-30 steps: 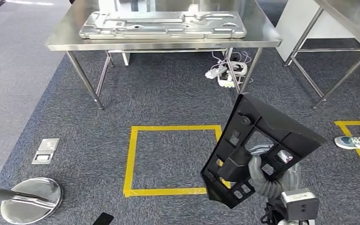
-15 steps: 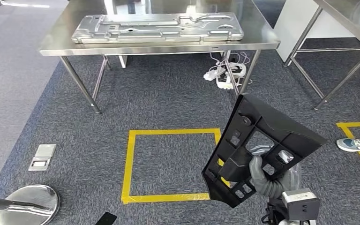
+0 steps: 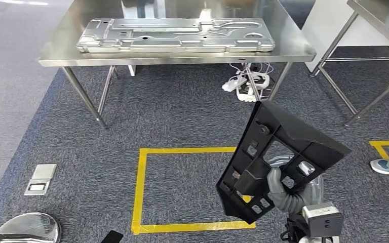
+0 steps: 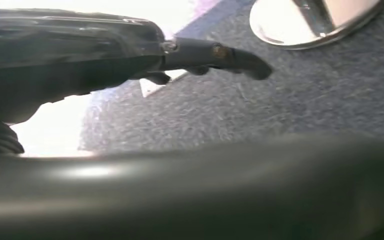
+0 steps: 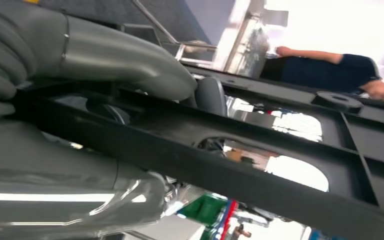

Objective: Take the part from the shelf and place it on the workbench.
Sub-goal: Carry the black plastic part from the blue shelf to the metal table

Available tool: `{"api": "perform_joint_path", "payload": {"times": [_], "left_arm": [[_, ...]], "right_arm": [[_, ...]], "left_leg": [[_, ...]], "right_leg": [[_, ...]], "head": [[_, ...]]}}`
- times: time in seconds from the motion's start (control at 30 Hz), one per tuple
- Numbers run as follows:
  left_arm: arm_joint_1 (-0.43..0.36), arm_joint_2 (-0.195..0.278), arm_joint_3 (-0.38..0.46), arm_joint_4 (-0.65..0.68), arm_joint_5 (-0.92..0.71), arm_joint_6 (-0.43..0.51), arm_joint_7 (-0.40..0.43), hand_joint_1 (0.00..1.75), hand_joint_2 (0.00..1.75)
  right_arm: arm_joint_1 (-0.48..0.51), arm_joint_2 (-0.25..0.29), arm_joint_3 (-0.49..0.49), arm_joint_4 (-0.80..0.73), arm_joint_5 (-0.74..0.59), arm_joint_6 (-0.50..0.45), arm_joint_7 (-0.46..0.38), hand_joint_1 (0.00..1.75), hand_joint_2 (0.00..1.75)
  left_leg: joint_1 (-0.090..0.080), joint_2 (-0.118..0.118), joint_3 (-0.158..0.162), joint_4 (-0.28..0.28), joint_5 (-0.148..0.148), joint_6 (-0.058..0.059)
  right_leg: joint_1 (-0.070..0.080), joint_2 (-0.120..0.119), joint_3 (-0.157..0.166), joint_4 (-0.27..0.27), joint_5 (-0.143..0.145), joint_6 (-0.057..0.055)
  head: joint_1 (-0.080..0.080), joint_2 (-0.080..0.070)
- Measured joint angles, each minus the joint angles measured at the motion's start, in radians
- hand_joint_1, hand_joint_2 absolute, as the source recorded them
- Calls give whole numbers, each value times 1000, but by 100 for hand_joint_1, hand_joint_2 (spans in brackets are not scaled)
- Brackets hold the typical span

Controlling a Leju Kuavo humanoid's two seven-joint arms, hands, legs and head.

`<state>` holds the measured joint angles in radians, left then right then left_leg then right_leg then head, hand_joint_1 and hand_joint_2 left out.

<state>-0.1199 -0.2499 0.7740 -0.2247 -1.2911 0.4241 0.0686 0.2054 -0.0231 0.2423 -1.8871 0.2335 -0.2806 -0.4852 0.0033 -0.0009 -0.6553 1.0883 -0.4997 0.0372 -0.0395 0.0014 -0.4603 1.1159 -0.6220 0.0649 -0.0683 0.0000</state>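
A: Where is the part?

B: The black part point(image 3: 278, 157) is held upright, off the floor, in the right hand point(image 3: 283, 195), whose fingers are clamped on its frame. The left hand point(image 4: 215, 52) hangs near the carpet; it is open.

A: Progress?

B: Pickup appears done. The table point(image 3: 294, 48), bearing a metal panel point(image 3: 174, 35), stands well apart ahead. Approach and placement remain, by this judgement.
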Motion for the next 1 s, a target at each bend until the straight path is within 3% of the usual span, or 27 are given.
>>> {"api": "perform_joint_path", "payload": {"times": [0.03, 0.07, 0.1, 0.17, 0.2, 0.23, 0.3, 0.37, 0.47, 0.53, 0.63, 0.67, 0.7, 0.73, 0.8, 0.83, 0.87, 0.93, 1.0], "left_arm": [[-2, 0, 0, 0, 0, 0, 0, 0, 175], [-2, 0, 0, 0, 0, 1, 0, 0, 175], [-2, 0, 0, 0, 0, 1, 0, 0, 175], [-2, 0, 0, 0, 0, 1, 0, 0, 175], [-1, 0, 0, 0, 0, 1, 0, 0, 175], [-1, 0, 0, 0, 0, 1, 0, 0, 175], [-2, -1, 0, 1, 0, 1, -1, 0, 175], [-3, -2, 0, 2, 2, 1, -3, 0, 175], [-3, -4, 0, 2, 3, 3, -5, 0, 175], [-7, -4, 0, 2, 3, 6, -5, 0, 175], [-11, -4, 0, 2, 3, 7, -5, 0, 175], [-10, -4, 0, 2, 3, 7, -5, 0, 175], [-8, -4, 0, 2, 4, 8, -5, 0, 175], [-7, -4, 0, 2, 4, 8, -5, 0, 175], [-7, -4, 0, 2, 4, 8, -6, 0, 175], [-8, -4, 0, 2, 4, 8, -6, 0, 175], [-8, -4, 0, 2, 4, 8, -6, 0, 175], [-6, -4, 1, 2, 4, 8, -6, 0, 175], [-4, -4, 1, 2, 4, 8, -6, 0, 175]], "right_arm": [[-1, 0, 0, 0, 0, 0, 0, 175, 175], [-1, 0, 0, 1, 0, 0, 0, 175, 175], [-1, 0, 1, 1, 0, 0, 0, 175, 175], [0, 0, 1, 1, 0, 0, 0, 175, 175], [1, 0, 1, 1, 0, 0, 0, 175, 175], [1, 0, 1, 1, 0, 0, 0, 175, 175], [1, 0, 1, 1, 0, 0, 0, 175, 175], [3, -1, 1, 3, -1, 0, 0, 175, 175], [3, -1, 1, 3, -1, 0, 0, 175, 175], [1, 0, 1, 2, -1, 0, 0, 175, 175], [0, 2, 0, 1, -1, 0, 0, 175, 175], [0, 2, 0, 1, -1, 0, 0, 175, 175], [1, 2, 0, 2, -1, 0, 0, 175, 175], [1, 2, 0, 2, -1, 0, 0, 175, 175], [1, 2, 0, 2, -1, 0, 0, 175, 175], [1, 2, 0, 2, -1, 0, 0, 175, 175], [0, 2, 0, 2, -1, 0, 0, 175, 175], [0, 2, 0, 2, -1, 0, 0, 175, 175], [0, 3, 0, 1, -1, 0, -1, 175, 175]], "left_leg": [[2, -1, 19, -9, -7, 6], [2, -1, 37, -15, -16, 12], [1, -2, 52, -19, -25, 16], [-1, -6, 81, -20, -46, 19], [-3, -8, 96, -20, -58, 18], [-5, -9, 113, -20, -70, 17], [-9, -10, 144, -19, -95, 14], [-12, -12, 157, -20, -114, 6], [-14, -14, 167, -16, -121, -10], [-13, -13, 154, 21, -136, -21], [0, -11, 64, 164, -203, -44], [4, -11, 36, 198, -213, -49], [8, -11, 22, 204, -203, -54], [11, -10, 24, 175, -171, -57], [14, -9, 57, 64, -87, -60], [13, -8, 69, 17, -70, -59], [10, -7, 74, -9, -60, -53], [4, -6, 73, -21, -66, -38], [7, -5, 82, -26, -53, -22]], "right_leg": [[1, 0, -34, 60, 8, 1], [3, 0, -76, 122, -2, -1], [6, 0, -119, 168, -33, -3], [11, 0, -184, 200, -106, -8], [14, 0, -200, 182, -117, -10], [17, 0, -206, 144, -97, -14], [27, 1, -208, 44, 25, -32], [36, 3, -211, -13, 114, -49], [33, 2, -200, -28, 123, -62], [25, 0, -185, -39, 120, -70], [18, -1, -177, -44, 111, -74], [16, -1, -174, -44, 108, -73], [14, -1, -170, -44, 104, -71], [12, 0, -164, -44, 100, -68], [9, 0, -149, -44, 92, -60], [8, 0, -145, -45, 89, -55], [8, 0, -144, -45, 87, -48], [8, 0, -141, -49, 83, -33], [7, 0, -135, -43, 73, -21]], "head": [[1, 0], [1, 0], [2, 0], [2, 0], [2, 0], [2, 0], [0, 0], [1, 0], [3, 0], [2, 0], [2, 0], [2, 0], [2, 0], [2, 0], [2, 0], [1, 0], [1, 0], [1, 0], [2, 0]]}}
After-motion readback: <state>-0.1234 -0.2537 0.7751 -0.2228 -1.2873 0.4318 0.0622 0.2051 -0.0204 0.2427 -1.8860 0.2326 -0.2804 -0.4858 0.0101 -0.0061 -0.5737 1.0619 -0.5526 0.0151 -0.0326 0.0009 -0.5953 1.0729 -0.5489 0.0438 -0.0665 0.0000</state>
